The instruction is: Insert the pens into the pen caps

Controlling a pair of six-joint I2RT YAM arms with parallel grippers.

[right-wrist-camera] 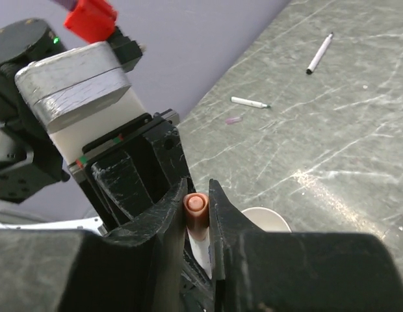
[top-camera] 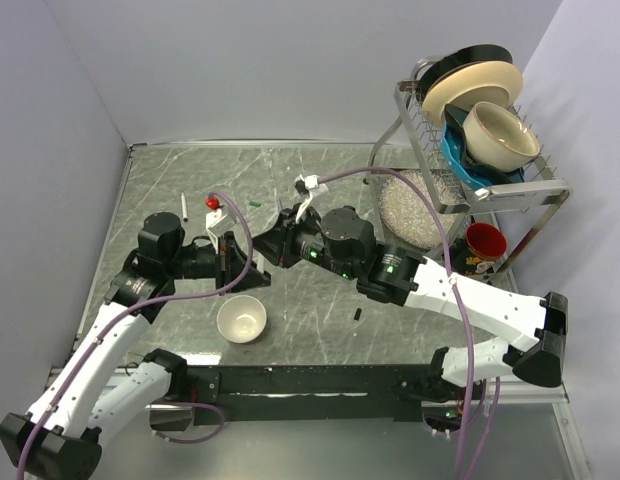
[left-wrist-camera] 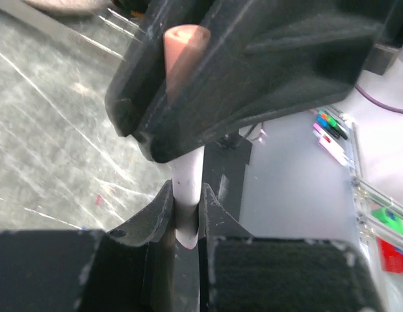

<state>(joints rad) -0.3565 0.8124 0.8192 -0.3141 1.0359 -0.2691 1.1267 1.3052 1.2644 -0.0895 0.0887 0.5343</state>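
My left gripper (left-wrist-camera: 186,198) is shut on the white barrel of a pen (left-wrist-camera: 188,175). My right gripper (right-wrist-camera: 200,195) is shut on the orange-red cap (right-wrist-camera: 196,207), which sits on that pen's end with the white barrel (right-wrist-camera: 203,246) below it. The cap also shows in the left wrist view (left-wrist-camera: 183,49). In the top view the left gripper (top-camera: 240,262) and right gripper (top-camera: 273,243) meet tip to tip above the table. Two more pens (right-wrist-camera: 320,53) (right-wrist-camera: 249,102) lie on the table beyond. A green cap (top-camera: 255,205) and a black cap (top-camera: 357,315) lie loose.
A white bowl (top-camera: 241,320) stands just in front of the grippers. A dish rack (top-camera: 535,185) with plates and bowls stands at the back right, with a bag of clear beads (top-camera: 410,205) and a red cup (top-camera: 485,240) beside it. Walls close the left and back.
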